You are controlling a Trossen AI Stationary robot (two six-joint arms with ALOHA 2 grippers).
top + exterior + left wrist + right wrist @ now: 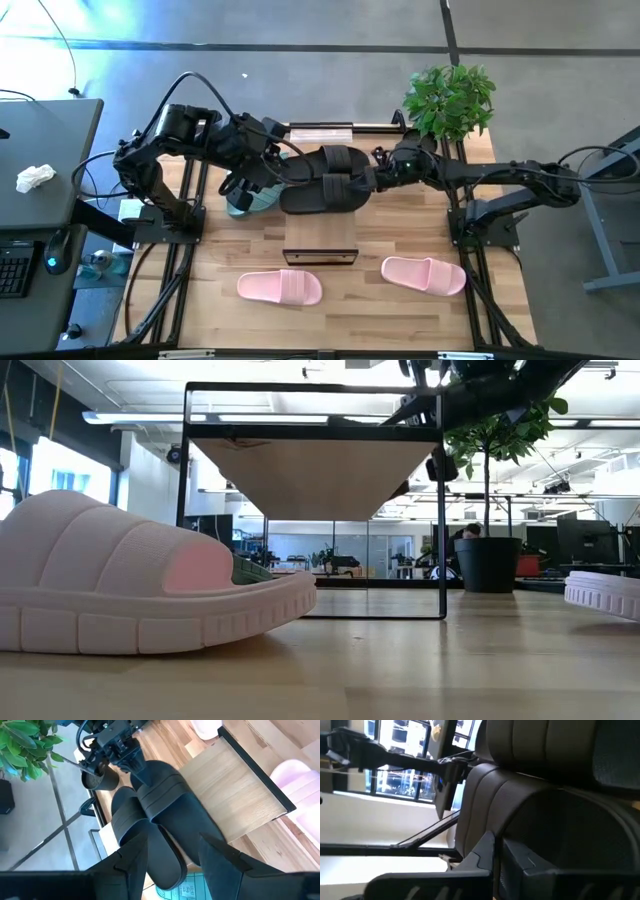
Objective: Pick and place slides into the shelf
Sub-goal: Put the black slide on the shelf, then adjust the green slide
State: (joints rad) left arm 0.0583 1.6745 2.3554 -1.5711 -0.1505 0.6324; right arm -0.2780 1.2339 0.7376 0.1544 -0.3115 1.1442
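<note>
both grippers meet over the shelf (pixel 321 247) — left gripper (pixel 285 172) part open above one black slide (pixel 322 195), right gripper (pixel 378 172) shut tight on the other black slide (pixel 335 160); pink slides (pixel 280 287) lie at 6 o'clock of the shelf.

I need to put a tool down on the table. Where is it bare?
Bare wood lies between the two pink slides, in front of the shelf. The table's front corners are free too. Crowded: behind the shelf, where both grippers meet over the black slides.
</note>
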